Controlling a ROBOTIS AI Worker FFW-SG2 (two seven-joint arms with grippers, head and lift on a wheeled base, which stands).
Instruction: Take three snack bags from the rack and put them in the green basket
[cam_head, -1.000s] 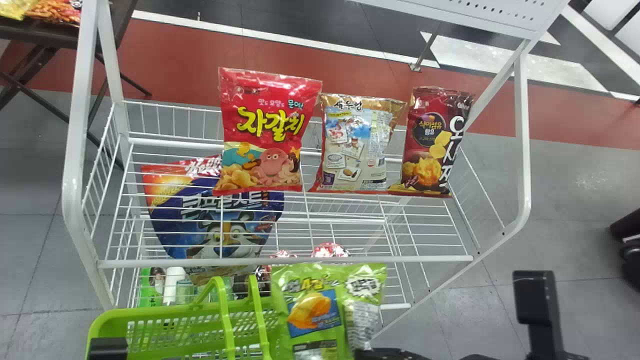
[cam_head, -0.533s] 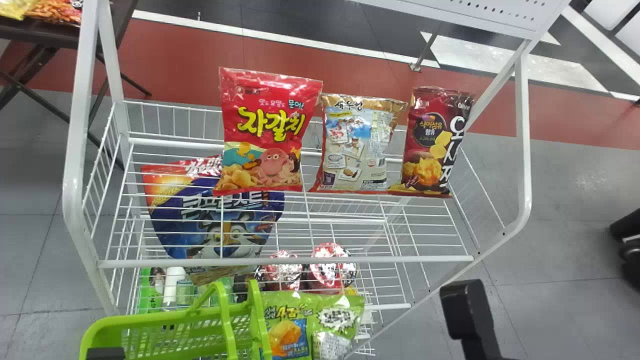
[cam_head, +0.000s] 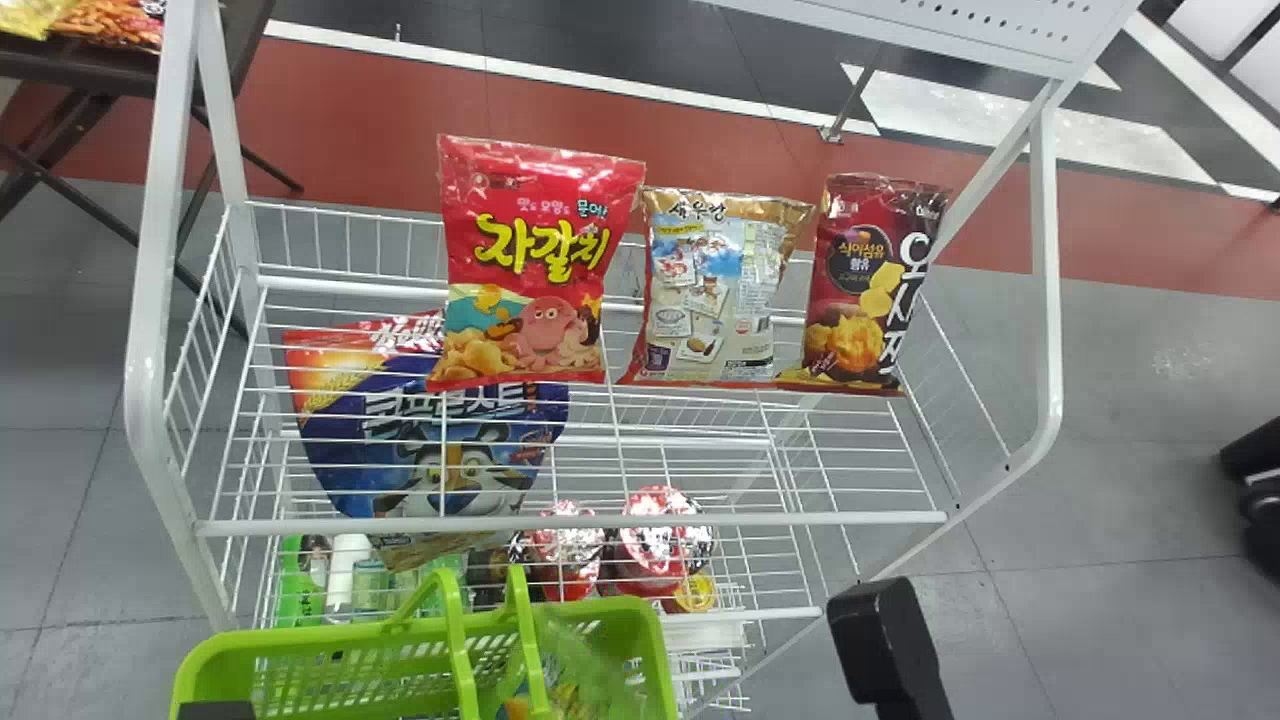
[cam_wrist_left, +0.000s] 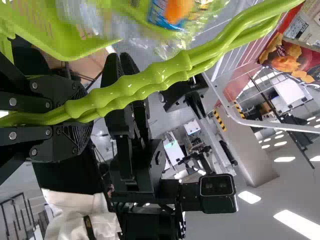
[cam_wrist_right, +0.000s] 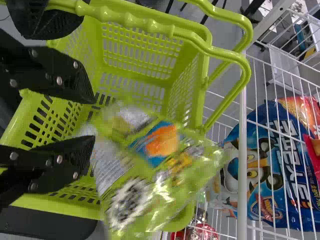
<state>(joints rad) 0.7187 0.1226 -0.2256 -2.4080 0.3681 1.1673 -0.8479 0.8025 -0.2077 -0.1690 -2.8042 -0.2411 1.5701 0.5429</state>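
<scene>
Nearest you, at the bottom edge, your left tool pinches the handles of the basket between its 2 fingers. Your right tool comes in from the right; its 2 fingers are spread apart over the basket, with a gap between them.

The green bag is blurred, tilted in the basket's mouth toward its right end — just beside the right tool's fingertips, though you can't tell whether they touch.

Beyond the basket stands the white wire rack. Low in it you have bottles on the left and 2 round red packs side by side, nearer the middle. The big blue bag shows through the upper shelf's wires, on the left.

On the upper shelf, 3 bags stand in a row: the red bag, the gold bag in the middle and the dark red bag on the right.

Farthest off, top left — a dark counter with snacks on it.
</scene>
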